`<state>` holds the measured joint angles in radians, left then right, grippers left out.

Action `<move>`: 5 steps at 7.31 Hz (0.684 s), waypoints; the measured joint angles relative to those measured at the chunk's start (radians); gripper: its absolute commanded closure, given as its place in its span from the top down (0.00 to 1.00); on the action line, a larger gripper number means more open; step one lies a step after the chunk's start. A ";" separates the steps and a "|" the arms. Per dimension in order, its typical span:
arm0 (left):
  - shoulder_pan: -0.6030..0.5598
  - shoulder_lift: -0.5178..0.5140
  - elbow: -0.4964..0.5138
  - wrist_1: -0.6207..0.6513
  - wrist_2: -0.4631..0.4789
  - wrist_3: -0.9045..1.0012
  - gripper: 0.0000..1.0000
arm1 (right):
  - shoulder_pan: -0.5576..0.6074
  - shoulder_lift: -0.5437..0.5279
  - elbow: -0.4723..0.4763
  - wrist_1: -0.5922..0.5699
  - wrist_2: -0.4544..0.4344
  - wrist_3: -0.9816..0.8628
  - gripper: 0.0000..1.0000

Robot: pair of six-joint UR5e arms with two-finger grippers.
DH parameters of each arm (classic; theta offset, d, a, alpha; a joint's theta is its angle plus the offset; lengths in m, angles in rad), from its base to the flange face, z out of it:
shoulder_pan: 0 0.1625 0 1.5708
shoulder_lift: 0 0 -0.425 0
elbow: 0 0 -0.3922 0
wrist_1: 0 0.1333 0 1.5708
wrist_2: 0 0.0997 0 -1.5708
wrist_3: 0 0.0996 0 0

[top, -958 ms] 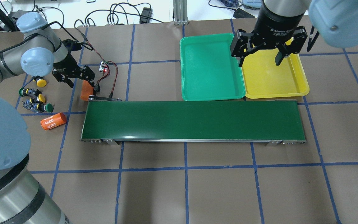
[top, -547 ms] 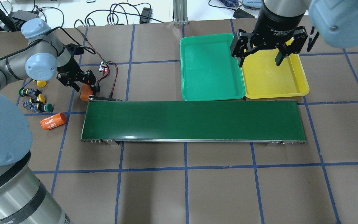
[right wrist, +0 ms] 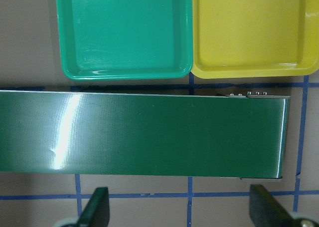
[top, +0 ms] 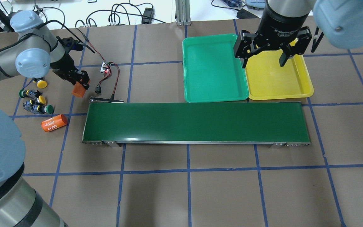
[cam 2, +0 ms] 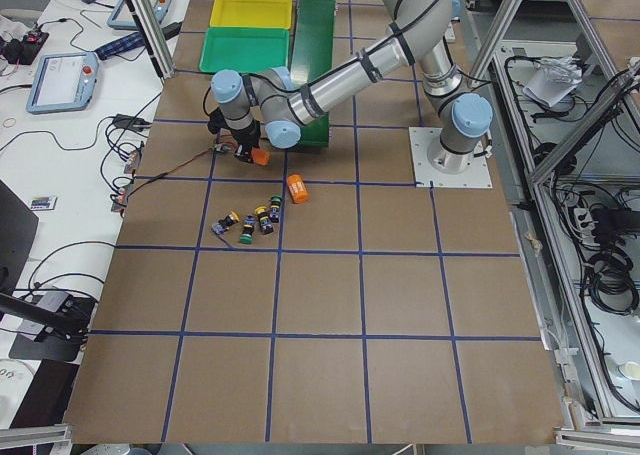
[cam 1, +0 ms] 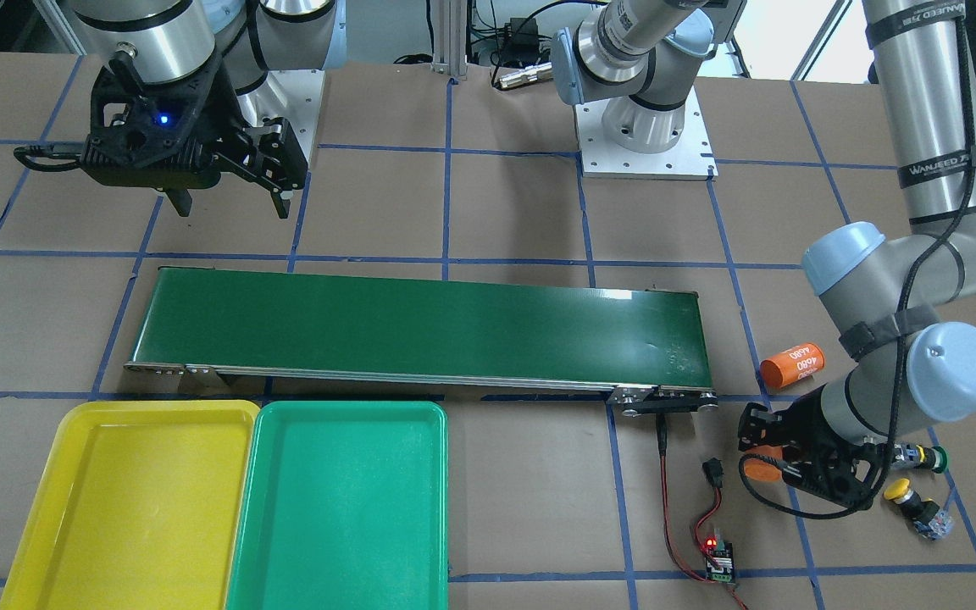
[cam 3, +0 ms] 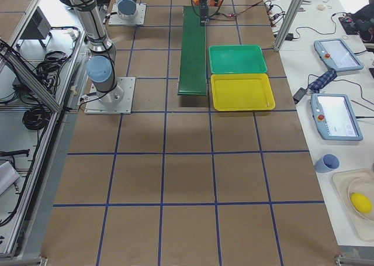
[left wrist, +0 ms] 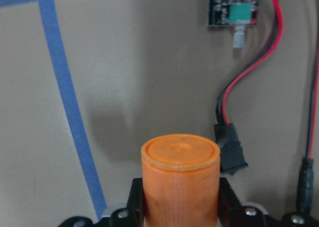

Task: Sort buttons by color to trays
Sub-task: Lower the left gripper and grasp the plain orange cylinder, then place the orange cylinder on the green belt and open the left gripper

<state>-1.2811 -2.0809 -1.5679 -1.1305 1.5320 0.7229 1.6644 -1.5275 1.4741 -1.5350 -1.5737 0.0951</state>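
Left gripper: clenched on the plain orange cylinder. The cylinder's end pokes out past the fingertips, and the wrist view shows its flat cap facing the camera. It casts a shadow on the brown paper and looks clear of the surface.

Buttons: all four sit loose on the table in a cluster to the left gripper's own left, near it but not touching. The yellow button is closest. Further out are a green button, a second yellow button and a second green button.

The 4680 cylinder lies just beside the cluster. The controller board with its red LED sits on the gripper's other side. The conveyor belt end is just beside the gripper.

Right gripper: released, jaws spread wide, nothing between them, hanging high. In its wrist view the belt is ahead of the fingers. Beyond the belt are the green tray and the yellow tray, side by side with rims touching.
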 measured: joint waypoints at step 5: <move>-0.078 0.323 -0.297 -0.009 -0.012 0.654 0.00 | 0.001 0.000 0.001 0.004 0.001 0.001 1.00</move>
<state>-1.3591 -1.7576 -1.8654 -1.1391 1.5203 1.3767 1.6650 -1.5276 1.4754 -1.5314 -1.5729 0.0965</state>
